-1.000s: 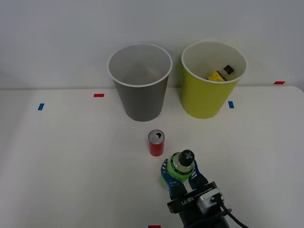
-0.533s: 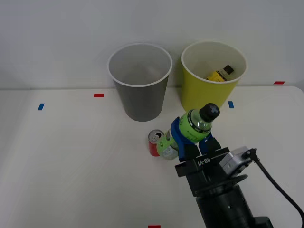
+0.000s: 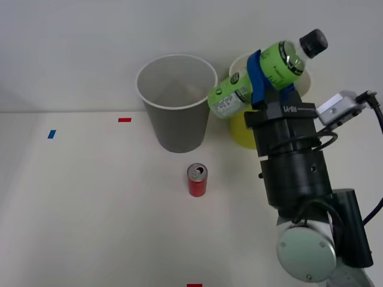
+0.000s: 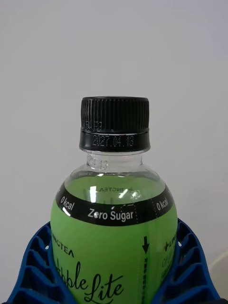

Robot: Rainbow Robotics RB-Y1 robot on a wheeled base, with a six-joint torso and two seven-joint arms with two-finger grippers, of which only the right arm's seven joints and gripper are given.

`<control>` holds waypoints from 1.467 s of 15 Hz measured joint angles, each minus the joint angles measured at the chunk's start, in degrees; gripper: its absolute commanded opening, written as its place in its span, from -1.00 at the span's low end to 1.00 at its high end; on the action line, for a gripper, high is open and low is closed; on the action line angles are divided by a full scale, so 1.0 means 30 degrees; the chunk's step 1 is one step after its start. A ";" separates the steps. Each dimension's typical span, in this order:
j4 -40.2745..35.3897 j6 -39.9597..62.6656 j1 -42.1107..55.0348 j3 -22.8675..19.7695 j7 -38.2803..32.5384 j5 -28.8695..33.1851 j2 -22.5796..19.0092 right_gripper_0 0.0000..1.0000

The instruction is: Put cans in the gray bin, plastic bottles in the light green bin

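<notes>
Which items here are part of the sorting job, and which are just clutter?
Job:
- green bottle, held in the right tool
- red can, standing on the table
- gray bin
- light green bin

Just lying about:
- red tape marks
- blue tape mark

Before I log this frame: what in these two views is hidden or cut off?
- Light green bin, front view: mostly covered by the green bottle and the right gripper; its contents cannot be seen.
- Green bottle's lower body, right wrist view: cut off by the edge, flanked by the blue fingers.
- Gray bin, front view: its floor cannot be made out.
- Red can: label too small to read.
</notes>
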 measured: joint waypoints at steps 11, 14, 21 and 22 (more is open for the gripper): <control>0.4997 0.3890 -0.5712 -0.5727 0.0395 -0.0504 0.1537 -1.00; 0.7282 0.3901 -0.7307 -0.6621 0.0491 0.0747 0.1651 -1.00; 0.8614 0.6118 -0.7836 -0.8449 0.0590 0.3143 0.1319 -1.00; 0.8614 0.6129 -0.7831 -0.8468 0.0573 0.3157 0.1301 -1.00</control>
